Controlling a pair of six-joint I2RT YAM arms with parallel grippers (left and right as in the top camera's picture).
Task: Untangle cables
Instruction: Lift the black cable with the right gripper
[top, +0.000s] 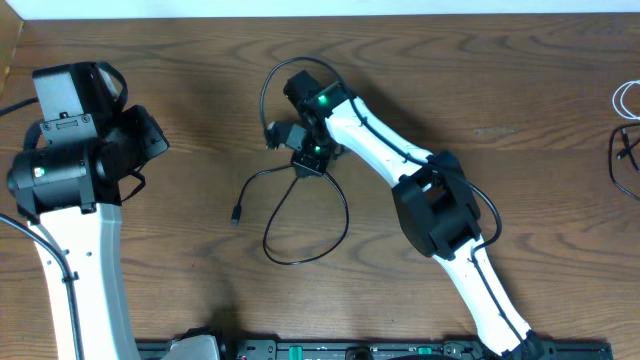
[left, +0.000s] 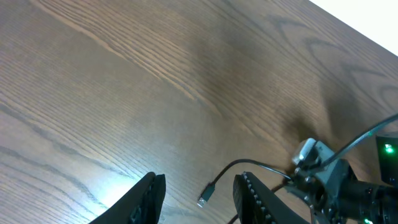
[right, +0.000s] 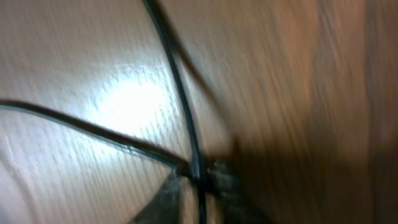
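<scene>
Right wrist view shows you the wooden table (right: 68, 43), where the black cable (right: 179, 81) runs straight into the right gripper (right: 199, 180), which is pinched closed on it where two strands cross. Your left gripper (left: 198, 188) stands partly open and empty, with the cable's plug (left: 204, 198) beyond it.

Blurry close-up: black cable (right: 184, 93) runs from top edge down to btm centre, passing btwn the tips of the R claw (right: 198, 185), which sit tight vs it on both sides. A 2nd black strand (right: 93, 132) comes in from the left edge & meets the 1st right at the tips; can't tell if same cord. Wood surface (right: 298, 74) w/ bright glare patch upper left, dark shadow on the right.
</scene>
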